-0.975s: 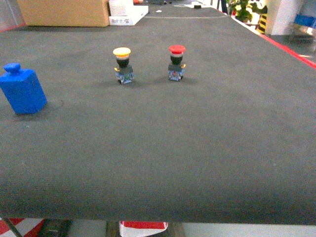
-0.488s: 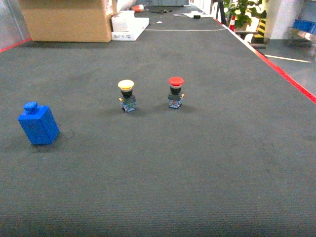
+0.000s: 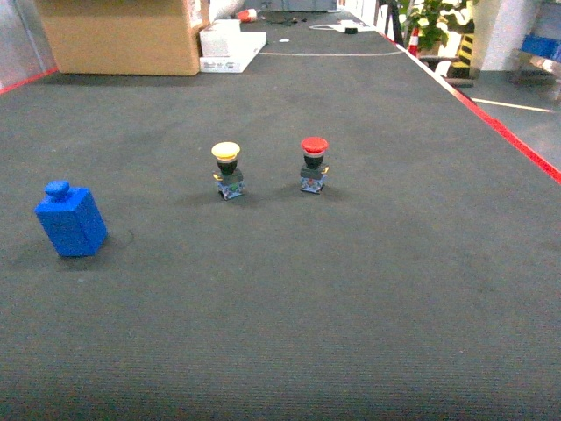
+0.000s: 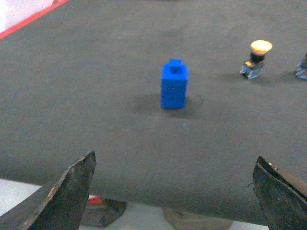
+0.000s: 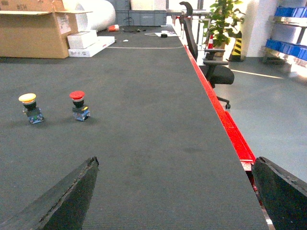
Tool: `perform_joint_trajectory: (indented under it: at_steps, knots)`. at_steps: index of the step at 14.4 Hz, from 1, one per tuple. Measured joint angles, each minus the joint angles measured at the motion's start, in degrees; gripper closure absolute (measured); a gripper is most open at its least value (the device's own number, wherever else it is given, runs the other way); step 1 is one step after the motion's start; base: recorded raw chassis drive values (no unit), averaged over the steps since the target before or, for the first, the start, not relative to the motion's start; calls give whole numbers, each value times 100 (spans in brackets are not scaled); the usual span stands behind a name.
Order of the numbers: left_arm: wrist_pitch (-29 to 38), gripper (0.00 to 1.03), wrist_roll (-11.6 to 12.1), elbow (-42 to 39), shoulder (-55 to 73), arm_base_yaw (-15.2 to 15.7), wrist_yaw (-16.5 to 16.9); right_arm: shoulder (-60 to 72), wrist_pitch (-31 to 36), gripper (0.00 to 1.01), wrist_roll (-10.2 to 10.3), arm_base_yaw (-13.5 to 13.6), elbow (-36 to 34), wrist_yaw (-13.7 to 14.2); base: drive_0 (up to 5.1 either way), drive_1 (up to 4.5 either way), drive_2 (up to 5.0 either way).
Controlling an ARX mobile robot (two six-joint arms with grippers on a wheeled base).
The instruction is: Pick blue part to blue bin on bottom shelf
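This looks like a warehouse or factory hall — a long work table [image 3: 368, 289] covered with dark mat and edged in red, a big cardboard box [image 3: 118, 35] and white cartons [image 3: 230, 39] at its far end, blue storage bins [image 5: 288, 12] on racks, an office chair [image 5: 213, 72] on grey floor.

The part [image 3: 71, 222] is solid bright blue. 1 button [image 3: 227, 170] has a yellow cap, the other button [image 3: 313, 163] a red cap, both on dark bodies. The tabletop [image 3: 351, 289] is dark grey, finely ribbed, edged red.
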Motion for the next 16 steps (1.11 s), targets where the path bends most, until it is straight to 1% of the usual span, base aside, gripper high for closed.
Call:
perform_joint_trajectory:
  at_steps: [1,3,4,5,6,8,10,12,16]
  knots:
    - [1167,5,-52,17,1434,195,22,0,-7,3,-2,0,0,7,0,0,0]
    - [2514,5,-50,245,2905,461,212,0,0,3,-2,0,0,7,0,0,0]
    - [3545,5,-39,557,4183,610,402,0,-2,3,-2,0,0,7,0,0,0]
    - [4251,5,-48,852,5289,684,605,0,-4,3,-2,0,0,7,0,0,0]
    - [4658,5,-63,1097,6157,713,791,0,-2,3,-2,0,0,4,0,0,0]
    - [4959,5,-118,1493,7353,682,992,0,-2,3,-2,0,0,4,0,0,0]
    - [5014,5,-131,1814,8201,651,1016,0,-4,3,-2,0,0,7,0,0,0]
    - [5027,5,-151,2197,8769,660,911,0,-2,3,-2,0,0,4,0,0,0]
    - [4894,5,-107,3032,9374,715,920,0,-4,3,-2,0,0,7,0,0,0]
